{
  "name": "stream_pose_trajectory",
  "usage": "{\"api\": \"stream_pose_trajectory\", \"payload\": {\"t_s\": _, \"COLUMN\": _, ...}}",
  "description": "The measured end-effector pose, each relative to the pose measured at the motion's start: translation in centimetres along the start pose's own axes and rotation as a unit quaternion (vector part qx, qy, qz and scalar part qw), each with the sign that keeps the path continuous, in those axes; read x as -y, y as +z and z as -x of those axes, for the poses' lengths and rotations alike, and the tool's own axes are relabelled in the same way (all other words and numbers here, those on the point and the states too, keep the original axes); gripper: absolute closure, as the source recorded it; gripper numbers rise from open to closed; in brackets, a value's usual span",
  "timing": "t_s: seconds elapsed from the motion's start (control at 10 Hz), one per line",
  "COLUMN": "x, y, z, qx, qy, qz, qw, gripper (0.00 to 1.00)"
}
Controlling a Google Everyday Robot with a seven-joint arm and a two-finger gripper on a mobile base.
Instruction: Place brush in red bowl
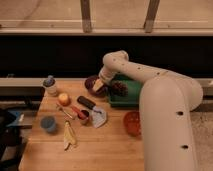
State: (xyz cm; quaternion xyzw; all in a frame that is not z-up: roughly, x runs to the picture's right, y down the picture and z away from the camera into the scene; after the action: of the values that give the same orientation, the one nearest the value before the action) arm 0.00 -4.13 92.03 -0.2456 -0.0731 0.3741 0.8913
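Wooden table (pixel 100 146), claw (pixel 98 85) over maroon bowl (pixel 89 81)

No readable text, label, brand or number anywhere, pale two-finger gripper (pixel 99 86) at the dark purple-maroon round bowl (pixel 88 81)

Wooden table (pixel 102 147): red bowl (pixel 132 123), green tray (pixel 124 103), banana (pixel 69 136); gripper (pixel 98 86) at maroon bowl (pixel 89 82)

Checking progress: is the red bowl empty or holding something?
Empty where visible: nothing shows inside the red bowl, whose right edge the arm hides. The gripper is at the dark bowl.
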Motion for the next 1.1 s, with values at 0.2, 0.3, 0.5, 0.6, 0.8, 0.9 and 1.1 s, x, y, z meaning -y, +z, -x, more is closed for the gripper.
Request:
{"api": "stream_pose_trajectory", "payload": {"t_s": 0.2, "x": 0.6, "y": 0.5, "z": -0.8, "qx": -0.002, "qy": 0.007, "qz": 0.004, "qw": 1.0000, "gripper": 0.20}}
{"api": "stream_pose_trajectory", "payload": {"t_s": 0.3, "x": 0.6, "y": 1.0, "z": -1.0, "qx": -0.004, "qy": 0.010, "qz": 0.009, "qw": 0.9999, "gripper": 0.20}}
{"api": "stream_pose_trajectory", "payload": {"t_s": 0.5, "x": 0.4, "y": 1.7, "z": -1.3, "qx": -0.008, "qy": 0.014, "qz": 0.015, "qw": 0.9998, "gripper": 0.24}}
{"api": "stream_pose_trajectory", "payload": {"t_s": 0.6, "x": 0.4, "y": 2.0, "z": -1.5, "qx": -0.009, "qy": 0.015, "qz": 0.017, "qw": 0.9997, "gripper": 0.31}}
{"api": "stream_pose_trajectory", "payload": {"t_s": 0.8, "x": 0.2, "y": 2.4, "z": -1.5, "qx": -0.008, "qy": 0.015, "qz": 0.022, "qw": 0.9996, "gripper": 0.52}}
{"api": "stream_pose_trajectory", "payload": {"t_s": 0.9, "x": 0.1, "y": 2.5, "z": -1.5, "qx": -0.007, "qy": 0.016, "qz": 0.024, "qw": 0.9996, "gripper": 0.63}}
{"api": "stream_pose_trajectory", "payload": {"t_s": 1.1, "x": 0.1, "y": 2.5, "z": -1.5, "qx": -0.008, "qy": 0.017, "qz": 0.024, "qw": 0.9995, "gripper": 0.82}}
